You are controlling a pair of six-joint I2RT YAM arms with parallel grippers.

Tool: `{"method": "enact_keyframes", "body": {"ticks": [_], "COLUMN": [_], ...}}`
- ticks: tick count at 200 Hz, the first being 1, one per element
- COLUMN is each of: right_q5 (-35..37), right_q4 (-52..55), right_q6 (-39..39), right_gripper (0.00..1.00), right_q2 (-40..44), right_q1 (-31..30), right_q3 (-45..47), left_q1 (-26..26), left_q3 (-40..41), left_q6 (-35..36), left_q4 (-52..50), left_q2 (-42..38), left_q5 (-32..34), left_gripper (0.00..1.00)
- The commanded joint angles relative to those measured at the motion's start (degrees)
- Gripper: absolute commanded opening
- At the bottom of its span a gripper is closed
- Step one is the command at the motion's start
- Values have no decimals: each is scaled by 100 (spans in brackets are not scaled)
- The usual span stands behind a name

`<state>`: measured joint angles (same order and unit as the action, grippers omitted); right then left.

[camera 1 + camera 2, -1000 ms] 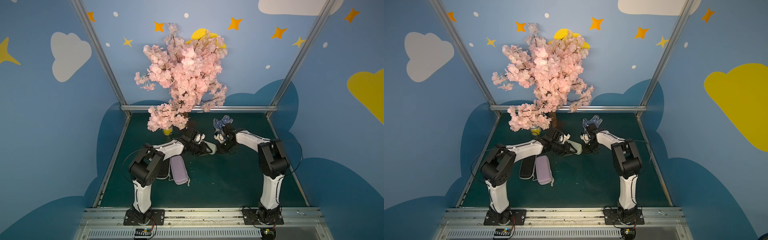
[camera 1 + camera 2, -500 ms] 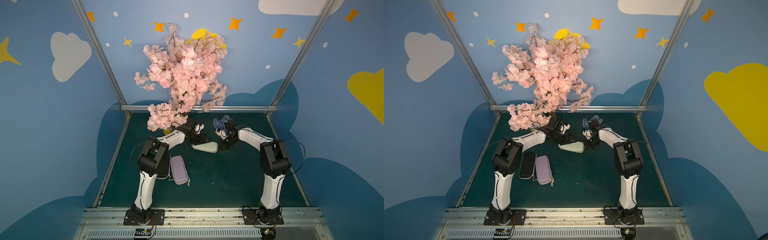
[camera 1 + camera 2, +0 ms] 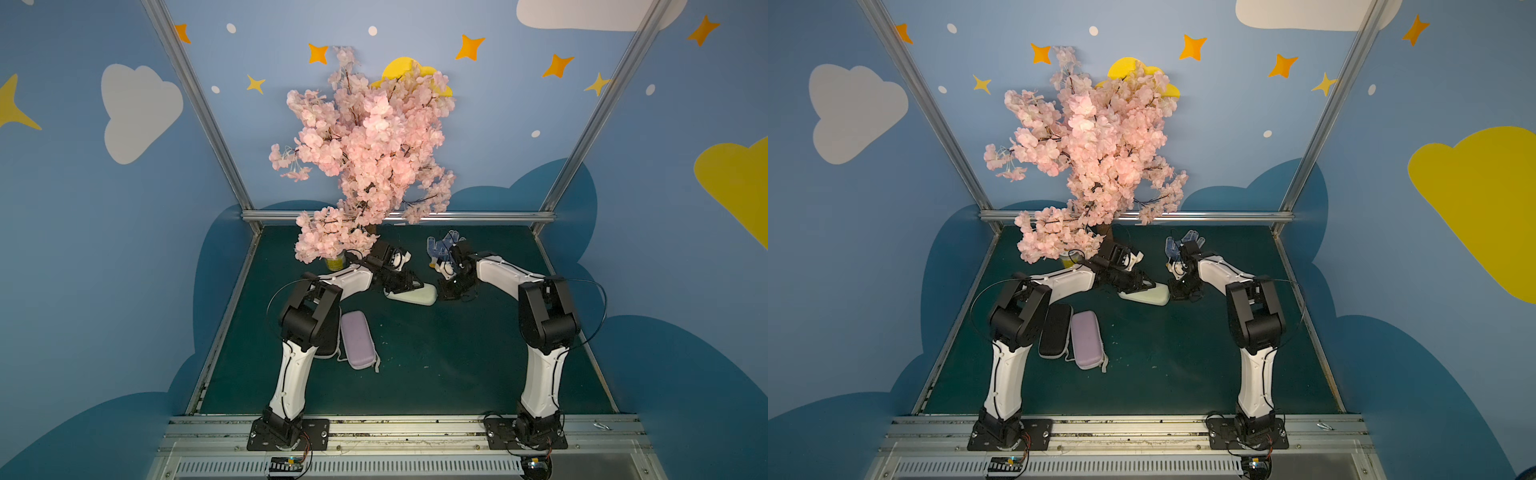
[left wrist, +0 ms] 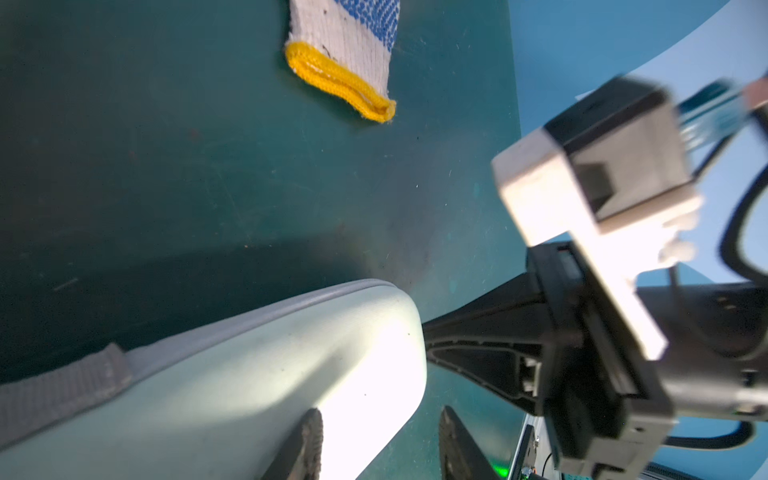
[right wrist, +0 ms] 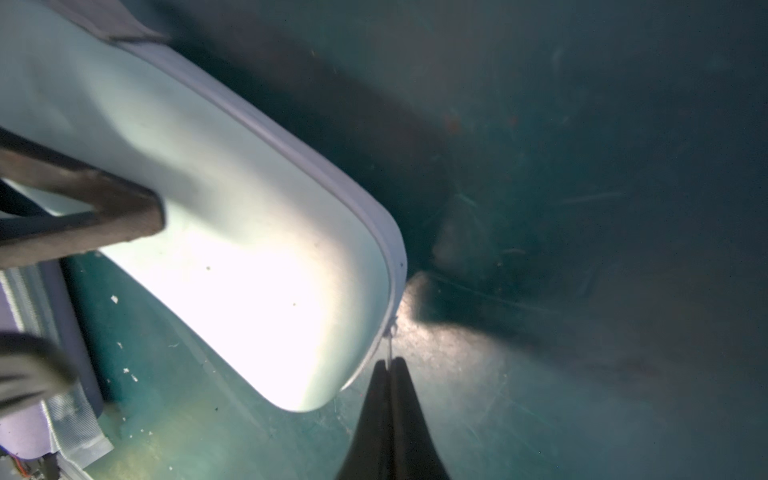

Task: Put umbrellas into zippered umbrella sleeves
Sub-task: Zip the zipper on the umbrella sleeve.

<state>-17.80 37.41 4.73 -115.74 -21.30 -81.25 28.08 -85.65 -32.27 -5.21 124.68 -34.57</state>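
Note:
The off-white zippered umbrella sleeve (image 3: 411, 296) (image 3: 1144, 296) lies closed mid-table, between the two arms. My left gripper (image 3: 409, 284) (image 4: 380, 440) hangs open over its end: one finger (image 4: 309, 440) lies against the shell (image 4: 249, 374), the other stands past the corner. My right gripper (image 3: 446, 295) (image 5: 390, 365) is shut on the thin zip pull at the end of the same sleeve (image 5: 249, 249). The lavender sleeve (image 3: 356, 338) (image 3: 1087, 338) and the black sleeve (image 3: 1054, 330) lie closed by the left arm. No umbrellas are in view.
A white-and-blue dotted glove (image 3: 442, 245) (image 4: 345, 54) lies behind the right gripper. A pink blossom tree (image 3: 365, 158) in a yellow pot (image 3: 334, 262) overhangs the back left of the green table. Metal rails edge the table.
My left gripper rose off the off-white sleeve toward the tree, then came back down over its end. The right gripper stayed shut at the sleeve's end.

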Motion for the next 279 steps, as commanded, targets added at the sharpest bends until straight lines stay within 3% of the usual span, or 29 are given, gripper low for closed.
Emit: {"method": "enact_keyframes", "body": {"ticks": [1, 69, 110, 156, 224, 279], "right_q5": [-276, -186, -274, -461, -285, 332], "right_q4": [-111, -775, -1116, -2298, -1135, -253], "right_q6": [368, 1329, 1821, 2670, 1656, 822], "right_gripper": [0, 0, 0, 0, 0, 0], "right_q2": [281, 913, 846, 1020, 1443, 1186], "right_q1": [-47, -556, -1058, -1180, -490, 38], "right_q3": [385, 1103, 1034, 1442, 1555, 723], "left_q1": [41, 247, 244, 260, 569, 1127], "left_q3": [704, 1135, 1199, 1555, 2101, 2343], "left_q6": [-362, -805, -948, -1290, -1731, -2033], "left_q4": [-575, -236, -59, 391, 384, 55], "left_q2": [564, 727, 831, 809, -230, -1383], "left_q5": [734, 952, 860, 671, 715, 488], "left_gripper": [45, 43, 43, 42, 47, 48]}}
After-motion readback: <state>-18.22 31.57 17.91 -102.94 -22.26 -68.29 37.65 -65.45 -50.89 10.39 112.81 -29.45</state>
